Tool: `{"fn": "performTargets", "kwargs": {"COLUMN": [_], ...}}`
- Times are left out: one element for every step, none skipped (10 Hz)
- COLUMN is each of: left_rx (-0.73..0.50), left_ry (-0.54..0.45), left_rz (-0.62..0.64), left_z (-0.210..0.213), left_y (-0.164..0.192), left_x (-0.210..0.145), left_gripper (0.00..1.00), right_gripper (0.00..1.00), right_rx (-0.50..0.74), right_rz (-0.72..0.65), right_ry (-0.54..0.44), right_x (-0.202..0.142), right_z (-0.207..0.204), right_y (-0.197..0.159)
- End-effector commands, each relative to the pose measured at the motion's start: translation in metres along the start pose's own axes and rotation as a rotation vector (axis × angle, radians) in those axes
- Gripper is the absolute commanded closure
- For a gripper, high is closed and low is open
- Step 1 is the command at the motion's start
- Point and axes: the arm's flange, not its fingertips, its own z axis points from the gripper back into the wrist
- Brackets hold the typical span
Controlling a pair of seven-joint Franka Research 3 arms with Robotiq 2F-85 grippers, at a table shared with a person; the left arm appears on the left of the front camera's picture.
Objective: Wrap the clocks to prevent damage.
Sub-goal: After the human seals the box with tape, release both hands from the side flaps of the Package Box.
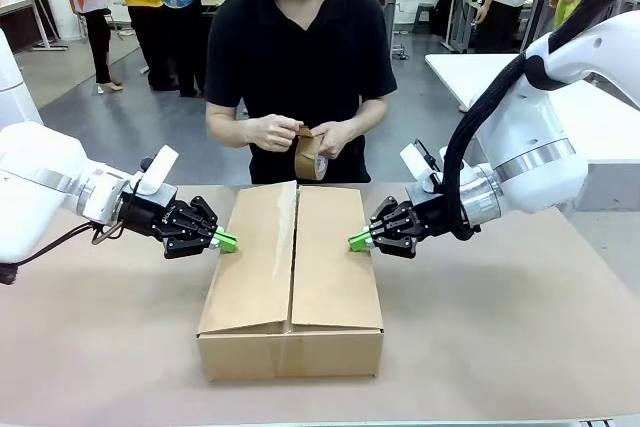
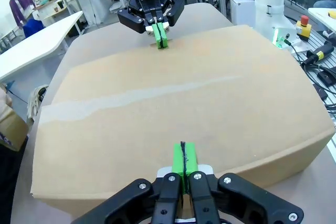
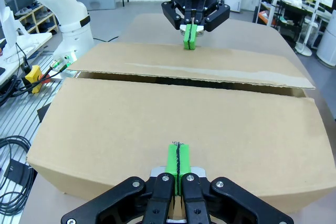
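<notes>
The brown rectangular cardboard box (image 1: 290, 277) lies between our 2 grippers, clocks presumably hidden inside. Our left gripper (image 1: 226, 241) and right gripper (image 1: 358, 240), pads pressed together, each touch 1 flap; the seam runs crosswise between them toward the person's brown tape roll (image 1: 309, 154).

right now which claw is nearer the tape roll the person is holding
Right, slightly. The right claw, on the box's right flap, lies to the tape roll's right; the left claw, on the left flap, sits farther off to its left.
</notes>
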Motion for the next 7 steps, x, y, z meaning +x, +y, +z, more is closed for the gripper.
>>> {"fn": "performTargets", "kwargs": {"left_rx": [-0.012, -0.012, -0.012, -0.012, -0.012, -0.012, -0.012], "left_ry": [0.008, 0.008, 0.008, 0.008, 0.008, 0.008, 0.008], "left_rz": [-0.007, -0.007, -0.007, -0.007, -0.007, -0.007, -0.007], "left_z": [-0.0006, -0.0006, -0.0006, -0.0006, -0.0006, -0.0006, -0.0006], "left_y": [-0.001, -0.001, -0.001, -0.001, -0.001, -0.001, -0.001], "left_x": [-0.0006, -0.0006, -0.0006, -0.0006, -0.0006, -0.0006, -0.0006], "left_gripper": [1.0, 1.0, 1.0, 1.0, 1.0, 1.0, 1.0], "right_gripper": [0.99, 0.99, 0.99, 0.99, 0.99, 0.99, 0.99], "right_rx": [-0.009, -0.009, -0.009, -0.009, -0.009, -0.009, -0.009], "right_rz": [-0.016, -0.016, -0.016, -0.016, -0.016, -0.016, -0.016], "right_ry": [-0.005, -0.005, -0.005, -0.005, -0.005, -0.005, -0.005], "right_x": [-0.0043, -0.0043, -0.0043, -0.0043, -0.0043, -0.0043, -0.0043], "right_z": [-0.0029, -0.0029, -0.0029, -0.0029, -0.0029, -0.0029, -0.0029], "right_y": [0.0017, 0.0017, 0.0017, 0.0017, 0.0017, 0.0017, 0.0017]}}
